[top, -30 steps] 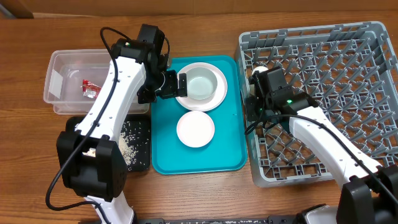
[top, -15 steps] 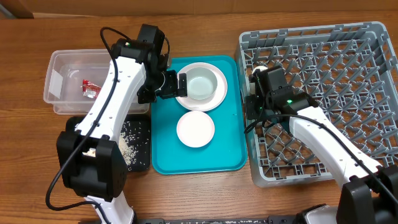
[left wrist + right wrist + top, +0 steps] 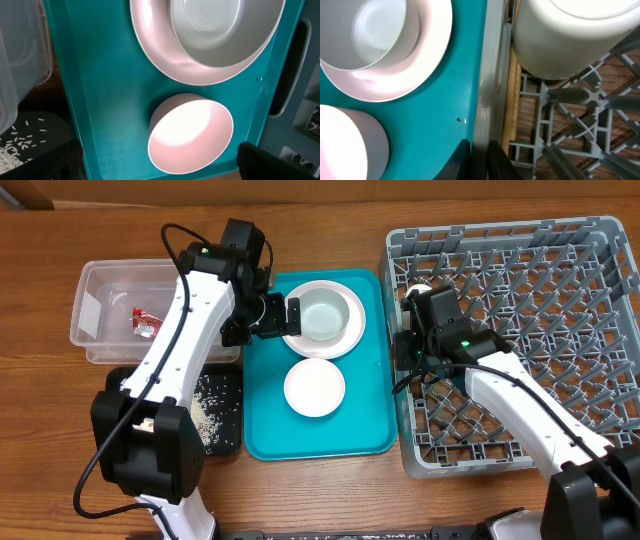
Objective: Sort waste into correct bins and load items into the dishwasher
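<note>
Stillness mostly: the left gripper [image 3: 288, 315] hangs spread beside the round white bowl [image 3: 325, 315] on the teal plastic tray [image 3: 370, 410]. The right gripper [image 3: 480, 161] apparently pinches the square grey plastic dish rack [image 3: 560, 300], which has edged slightly. Loading waits.

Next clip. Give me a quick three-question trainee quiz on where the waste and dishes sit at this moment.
1. True or false: the red wrapper lies in the black tray.
2. What sits on the large plate? A) a spoon B) a bowl C) a napkin
3. Which white dish already stands in the dish rack?
Key: 1 false, it lies in the clear tub; 2 B; 3 the cup.
</note>
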`<state>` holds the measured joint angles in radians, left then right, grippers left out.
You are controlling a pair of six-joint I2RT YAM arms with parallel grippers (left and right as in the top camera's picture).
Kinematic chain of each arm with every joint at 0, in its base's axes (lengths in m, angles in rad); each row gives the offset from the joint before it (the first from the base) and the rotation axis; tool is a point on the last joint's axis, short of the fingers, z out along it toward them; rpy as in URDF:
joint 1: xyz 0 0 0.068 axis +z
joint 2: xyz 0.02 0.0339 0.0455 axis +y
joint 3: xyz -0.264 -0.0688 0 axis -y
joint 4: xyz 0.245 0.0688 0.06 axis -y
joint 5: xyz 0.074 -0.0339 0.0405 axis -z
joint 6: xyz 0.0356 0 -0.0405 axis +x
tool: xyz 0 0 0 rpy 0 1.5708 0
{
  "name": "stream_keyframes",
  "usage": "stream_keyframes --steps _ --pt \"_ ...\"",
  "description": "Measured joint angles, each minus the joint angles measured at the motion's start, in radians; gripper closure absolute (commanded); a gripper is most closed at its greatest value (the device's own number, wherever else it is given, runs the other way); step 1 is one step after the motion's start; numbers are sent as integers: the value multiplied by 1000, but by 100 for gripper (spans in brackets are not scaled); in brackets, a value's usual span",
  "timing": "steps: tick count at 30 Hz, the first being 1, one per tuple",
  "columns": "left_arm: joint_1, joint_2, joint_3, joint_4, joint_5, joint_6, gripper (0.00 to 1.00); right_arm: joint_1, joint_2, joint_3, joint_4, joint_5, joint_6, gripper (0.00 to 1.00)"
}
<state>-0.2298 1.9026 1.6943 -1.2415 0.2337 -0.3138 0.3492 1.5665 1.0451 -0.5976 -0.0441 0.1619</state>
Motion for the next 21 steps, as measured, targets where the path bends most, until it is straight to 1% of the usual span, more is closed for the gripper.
stream_keyframes --steps 2,4,5,6,9,13,14,15,16,17,21 --pt "0 0 0 0 0 0 0 0 0 0 4 -1 -4 75" --pt "0 0 0 0 0 0 0 0 0 0 23 -1 -4 56" --pt "0 0 0 0 0 0 0 0 0 1 31 -1 -6 48" --pt "0 0 0 0 0 0 0 0 0 2 30 -1 -10 44" --pt "0 0 0 0 0 0 0 0 0 19 8 -1 -23 41" --pt "0 0 0 0 0 0 0 0 -1 101 -34 -2 -24 39" --pt "0 0 0 0 0 0 0 0 -5 133 -48 -2 -25 32" --pt "0 0 0 0 0 0 0 0 -10 156 -61 -3 -19 23" --pt "0 0 0 0 0 0 0 0 -19 182 -70 -5 -10 7" --pt "0 0 0 0 0 0 0 0 -31 205 -77 -9 2 0" --pt "0 0 0 0 0 0 0 0 -101 264 -65 -27 74 0"
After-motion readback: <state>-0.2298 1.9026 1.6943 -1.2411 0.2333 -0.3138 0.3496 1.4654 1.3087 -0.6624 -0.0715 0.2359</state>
